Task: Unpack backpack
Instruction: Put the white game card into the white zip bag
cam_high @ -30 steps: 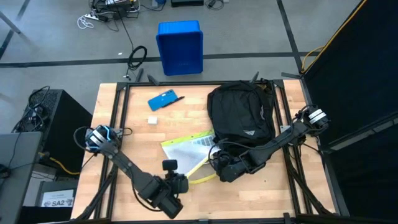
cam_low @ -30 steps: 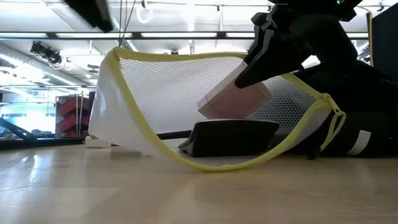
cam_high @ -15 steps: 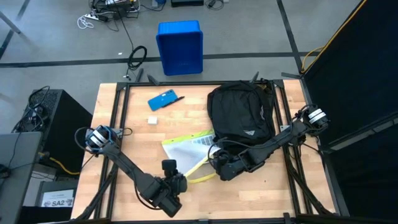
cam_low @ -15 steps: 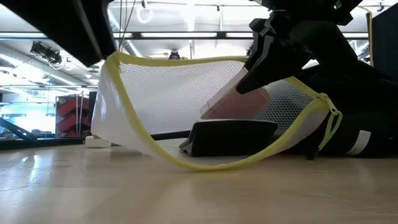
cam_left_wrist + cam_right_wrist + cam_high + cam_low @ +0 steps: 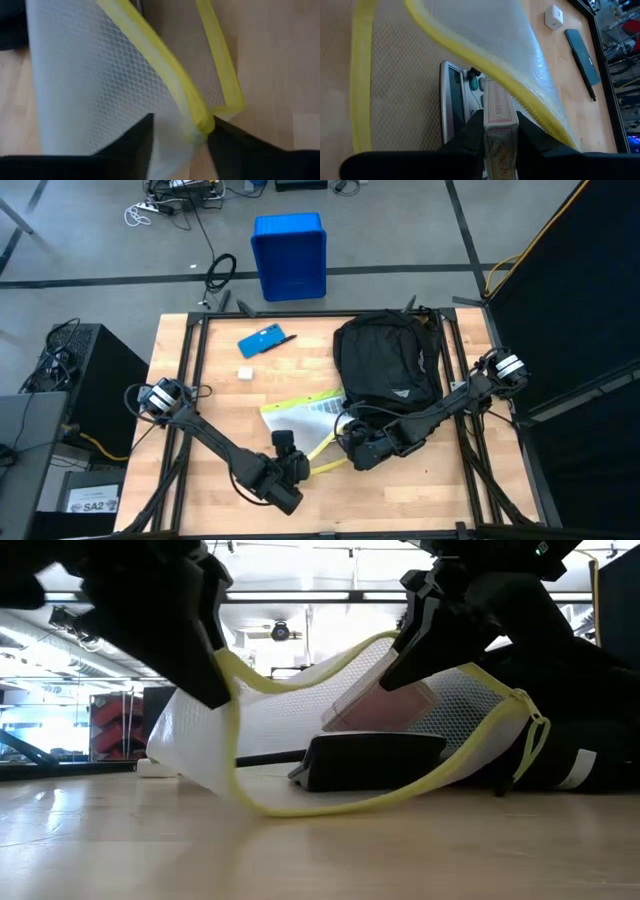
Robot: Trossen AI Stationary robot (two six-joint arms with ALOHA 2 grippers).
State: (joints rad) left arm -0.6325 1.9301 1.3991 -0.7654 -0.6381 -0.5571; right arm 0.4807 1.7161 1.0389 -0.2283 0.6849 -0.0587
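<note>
**Closing in on the pouch rim: left arm now almost has the yellow edge**

Holding this against a second ago, you can see the left gripper [image 5: 293, 468] has come down at the near end of the mesh pouch [image 5: 303, 423]. In the left wrist view its two fingers [image 5: 131, 141] straddle the yellow binding [image 5: 197, 117] and are closing on the rim. In the low view that rim, formerly arched high and wide, has been dragged down on the left side.

The right gripper [image 5: 352, 448] has not shifted. It reaches into the pouch mouth, clamped on a small pink-and-white box [image 5: 496, 120] that looks like a card pack; a flat calculator-like device [image 5: 451, 100] lies just beside it inside the pouch.

The backpack [image 5: 385, 363] lies on the far-right part of the table, with the pouch just near-left of it. A blue case [image 5: 260, 340] and a small white block [image 5: 244, 375] lie on the far-left wood.

You are about to have the pouch pinned on one side, so drawing the box out should be cleaner.
</note>
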